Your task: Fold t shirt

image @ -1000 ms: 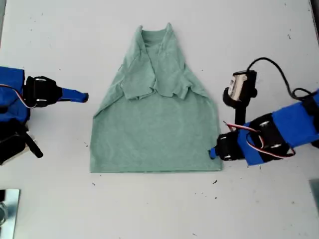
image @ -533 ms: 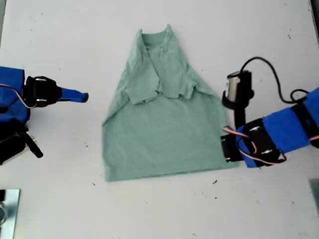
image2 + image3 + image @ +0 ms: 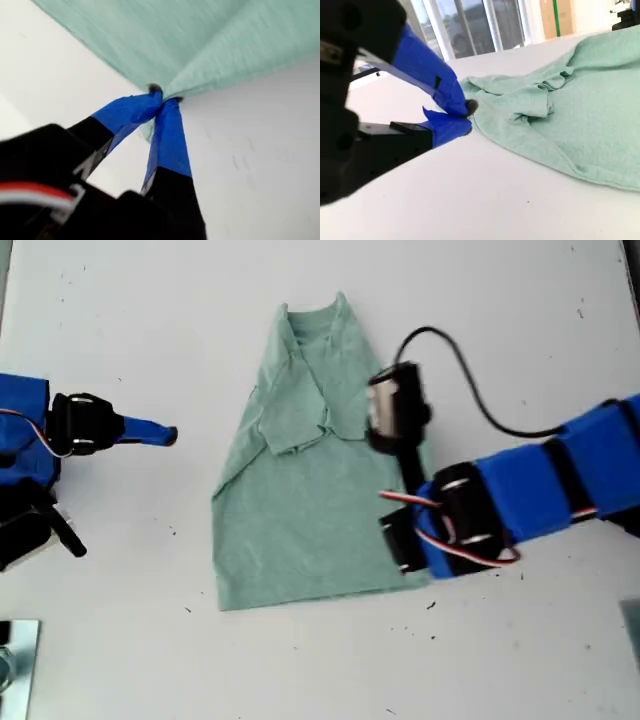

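Note:
The pale green t shirt (image 3: pixel 300 510) lies flat on the white table, collar at the far end and both sleeves folded inward. My first gripper (image 3: pixel 164 97) is shut on a corner of the t shirt (image 3: pixel 200 40), which it lifts. In the exterior view that arm (image 3: pixel 500 505) reaches in from the right over the shirt's near right part, and its fingertips are hidden beneath it. My second gripper (image 3: pixel 168 434) sits shut at the exterior view's left, a short way from the shirt. Its fingertips (image 3: pixel 467 115) hold nothing, and the t shirt (image 3: pixel 580 115) lies just beyond them.
The first arm's wrist camera (image 3: pixel 395 405) and its black cable (image 3: pixel 470 390) hang over the shirt's right side. A metal piece (image 3: pixel 15 660) sits at the exterior view's lower left corner. Bare white table (image 3: pixel 320 670) surrounds the shirt.
The first arm has swung toward the exterior view's left, carrying the shirt's near right corner inward. The shirt's lower part has narrowed and shifted slightly. The second arm has not moved.

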Robot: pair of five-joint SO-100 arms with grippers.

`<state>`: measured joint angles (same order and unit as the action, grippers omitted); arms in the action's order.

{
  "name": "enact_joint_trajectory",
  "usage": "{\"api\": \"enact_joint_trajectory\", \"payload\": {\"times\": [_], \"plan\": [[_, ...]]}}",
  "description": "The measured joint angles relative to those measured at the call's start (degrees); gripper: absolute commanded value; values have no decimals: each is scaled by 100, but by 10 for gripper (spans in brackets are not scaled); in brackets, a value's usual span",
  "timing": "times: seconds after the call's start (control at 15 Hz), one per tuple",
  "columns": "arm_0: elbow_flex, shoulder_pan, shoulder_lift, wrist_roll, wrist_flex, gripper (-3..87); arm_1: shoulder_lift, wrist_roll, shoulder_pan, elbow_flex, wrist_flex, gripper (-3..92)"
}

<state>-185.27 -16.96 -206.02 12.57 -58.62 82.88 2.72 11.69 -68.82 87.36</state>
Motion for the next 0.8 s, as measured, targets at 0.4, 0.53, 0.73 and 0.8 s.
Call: {"api": "enact_joint_trajectory", "payload": {"times": [0.4,0.53,0.73,0.8], "plan": [[0,0,0,0,0,-1,-1582,510,-97,264,-2285,322],[0,0,0,0,0,-1,-1310,615,-53,396,-1758,311],[0,0,0,0,0,-1,308,756,35,422,-677,310],[0,0,0,26,0,-1,870,844,44,431,-536,310]]}}
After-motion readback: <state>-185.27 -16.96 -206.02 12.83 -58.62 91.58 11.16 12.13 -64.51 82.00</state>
